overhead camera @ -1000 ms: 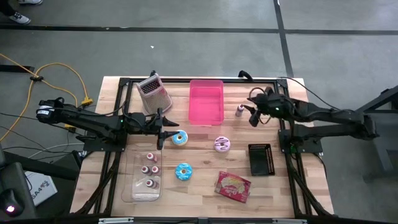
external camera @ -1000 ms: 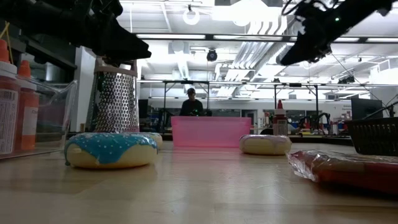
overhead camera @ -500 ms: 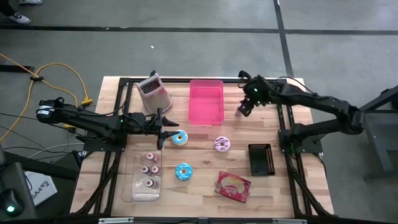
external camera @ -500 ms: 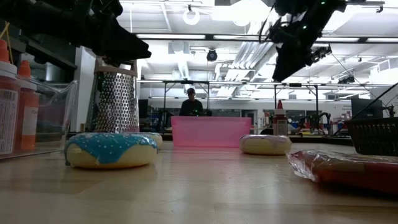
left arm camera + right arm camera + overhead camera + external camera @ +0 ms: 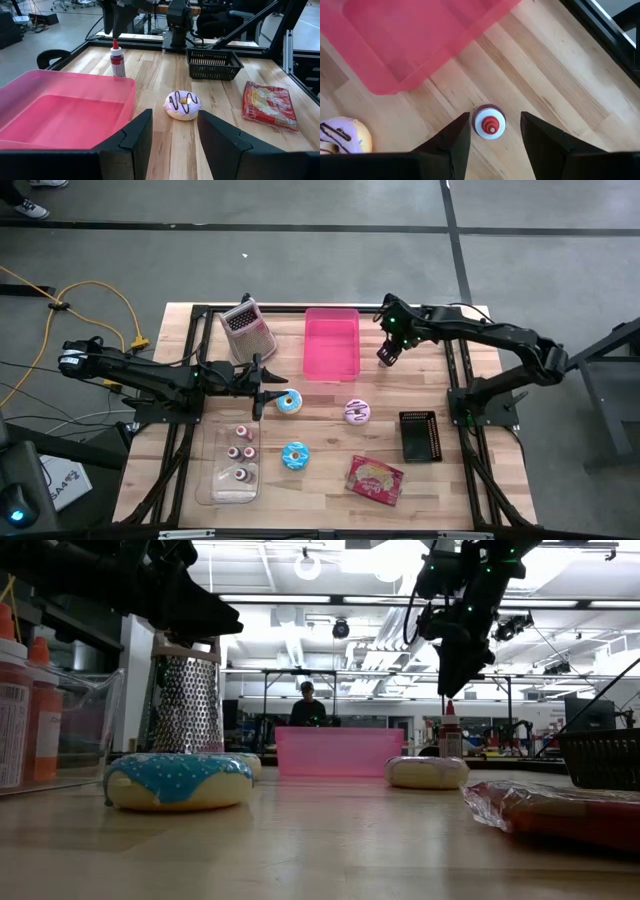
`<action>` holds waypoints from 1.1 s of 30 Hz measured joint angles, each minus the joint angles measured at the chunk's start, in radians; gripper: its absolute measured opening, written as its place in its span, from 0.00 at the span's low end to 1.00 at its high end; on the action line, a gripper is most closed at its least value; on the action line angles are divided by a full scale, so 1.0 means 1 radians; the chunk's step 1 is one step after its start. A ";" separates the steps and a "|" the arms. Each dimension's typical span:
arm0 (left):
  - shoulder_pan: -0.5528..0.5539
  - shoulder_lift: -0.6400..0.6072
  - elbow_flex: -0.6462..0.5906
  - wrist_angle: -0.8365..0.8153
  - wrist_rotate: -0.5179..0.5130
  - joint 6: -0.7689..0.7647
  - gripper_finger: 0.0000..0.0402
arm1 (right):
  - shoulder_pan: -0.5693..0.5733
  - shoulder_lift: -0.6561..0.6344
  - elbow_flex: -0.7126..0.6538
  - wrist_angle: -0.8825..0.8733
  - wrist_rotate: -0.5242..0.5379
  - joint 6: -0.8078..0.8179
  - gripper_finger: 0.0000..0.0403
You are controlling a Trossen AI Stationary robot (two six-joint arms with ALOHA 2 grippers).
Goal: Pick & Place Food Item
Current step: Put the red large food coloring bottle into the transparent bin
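Observation:
My right gripper (image 5: 386, 354) hangs open, pointing steeply down, right above a small sauce bottle with a red cap (image 5: 490, 123) that stands upright on the table next to the pink bin (image 5: 331, 343). Its fingers stand on either side of the cap, above it, without touching. In the low view the gripper (image 5: 456, 668) is clear above the bottle (image 5: 450, 736). My left gripper (image 5: 270, 388) waits open and level beside a blue-iced donut (image 5: 289, 402). It faces a pink-iced donut (image 5: 182, 104) lying flat on the wood.
A second blue donut (image 5: 295, 456) and a red snack packet (image 5: 375, 479) lie near the front. A black basket (image 5: 419, 436) sits at the right and a metal grater (image 5: 248, 330) at the far left. A clear tray (image 5: 214, 477) holds small bottles.
My right gripper has swung toward the table's left and far edges, from beside the bottle to over it. It has tipped from a shallow slant to pointing steeply down. Its fingers keep the same gap. The bottle has not moved.

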 joint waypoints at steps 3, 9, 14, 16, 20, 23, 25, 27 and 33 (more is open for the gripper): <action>0.000 0.000 0.000 0.000 0.000 0.000 0.38 | 0.000 0.000 0.000 0.000 0.000 0.006 0.40; 0.000 0.000 0.000 0.000 0.000 0.000 0.38 | 0.002 0.004 -0.001 -0.012 0.010 0.018 0.40; 0.000 0.000 0.000 0.000 0.001 0.000 0.38 | 0.002 0.005 -0.020 -0.006 0.013 0.019 0.40; 0.000 0.000 0.000 0.000 0.004 0.000 0.38 | 0.002 0.005 -0.033 0.000 0.008 0.022 0.40; 0.000 0.000 0.000 0.000 0.004 0.000 0.38 | 0.003 0.005 -0.055 0.020 -0.003 0.026 0.40; 0.000 0.000 0.000 0.000 0.004 0.000 0.38 | 0.003 0.005 -0.069 0.034 -0.004 0.026 0.40; 0.000 0.000 0.000 0.000 0.004 0.000 0.38 | 0.004 0.005 -0.076 0.049 -0.008 0.027 0.40; 0.000 0.000 0.000 0.000 0.004 0.000 0.38 | 0.005 0.005 -0.083 0.048 -0.008 0.029 0.40; 0.000 0.000 0.000 0.000 0.004 0.000 0.38 | 0.020 0.005 -0.115 0.090 -0.007 0.030 0.40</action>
